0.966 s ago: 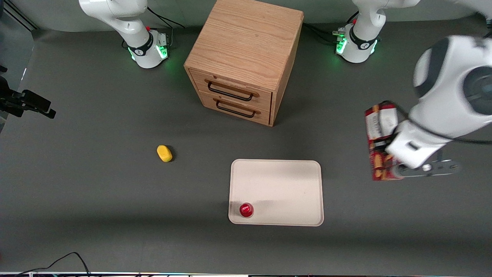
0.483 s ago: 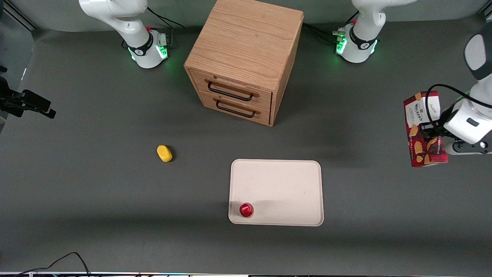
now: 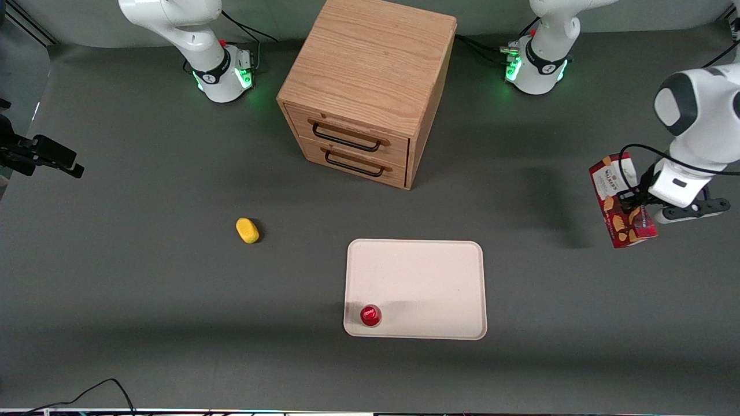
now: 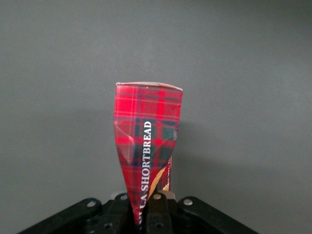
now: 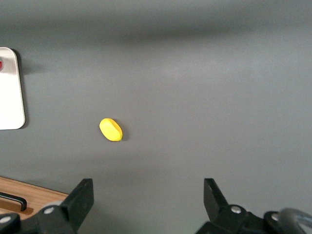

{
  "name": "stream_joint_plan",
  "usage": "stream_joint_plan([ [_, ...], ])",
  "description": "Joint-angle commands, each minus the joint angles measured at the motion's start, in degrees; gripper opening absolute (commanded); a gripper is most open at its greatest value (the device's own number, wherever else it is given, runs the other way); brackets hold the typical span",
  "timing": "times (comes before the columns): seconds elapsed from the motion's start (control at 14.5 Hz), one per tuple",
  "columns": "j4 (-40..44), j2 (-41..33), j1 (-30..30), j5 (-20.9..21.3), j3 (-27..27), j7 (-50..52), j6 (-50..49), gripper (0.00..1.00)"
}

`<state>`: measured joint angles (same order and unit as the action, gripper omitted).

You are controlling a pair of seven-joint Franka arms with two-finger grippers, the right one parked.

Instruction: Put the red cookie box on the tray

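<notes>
front view: the gripper (image 3: pixel 631 200) holds the red cookie box (image 3: pixel 621 199) in the air at the working arm's end of the worktop (image 3: pixel 144 289), well apart from the tray (image 3: pixel 425 271). a second ago the box hung closer to the tray; half a second ago it had swung outward, and now it sits a little back inward and looks smaller, its white label end pointing away from the front camera. so the box is lifted but the carry has not closed on the tray, which i judge leaves most of the sideways travel still to do. a small red cap (image 3: pixel 370 315) stands on the tray's near corner, a yellow object (image 3: pixel 247 230) lies toward the parked arm's end, and a wooden drawer cabinet (image 3: pixel 370 86) stands farther from the camera.

left wrist view: the gripper (image 4: pixel 146 210) is clamped narrow on the red cookie box (image 4: pixel 146 146), whose tartan side is visibly dented where it is squeezed. only bare worktop shows under it, no tray.

right wrist view: an edge of the tray (image 5: pixel 12 92) and the yellow object (image 5: pixel 111 129) show; the box does not.
</notes>
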<state>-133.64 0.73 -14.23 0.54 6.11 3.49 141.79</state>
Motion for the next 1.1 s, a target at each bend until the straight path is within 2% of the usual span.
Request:
stream_joint_plan([
  [0.0,-5.3,1.1,-0.8,-2.1,0.2,0.1,9.2,0.06],
  [0.34,-9.5,7.1,-1.0,-2.1,0.2,-0.2,21.5,0.08],
  [0.48,-9.5,9.2,-1.0,-2.1,0.3,-0.6,24.1,0.15],
  [0.55,-9.5,9.9,-1.0,-2.0,0.3,-0.7,24.8,0.32],
  [0.69,-9.4,10.4,-0.9,-2.0,0.3,-0.7,25.0,0.89],
  [0.76,-9.1,10.0,-0.8,-2.0,0.3,-0.8,24.5,1.0],
  [0.9,-8.3,7.2,-0.3,-2.0,0.7,-0.3,21.2,1.0],
  [1.03,-3.7,3.5,0.3,-2.0,1.4,-0.1,9.4,1.0],
])
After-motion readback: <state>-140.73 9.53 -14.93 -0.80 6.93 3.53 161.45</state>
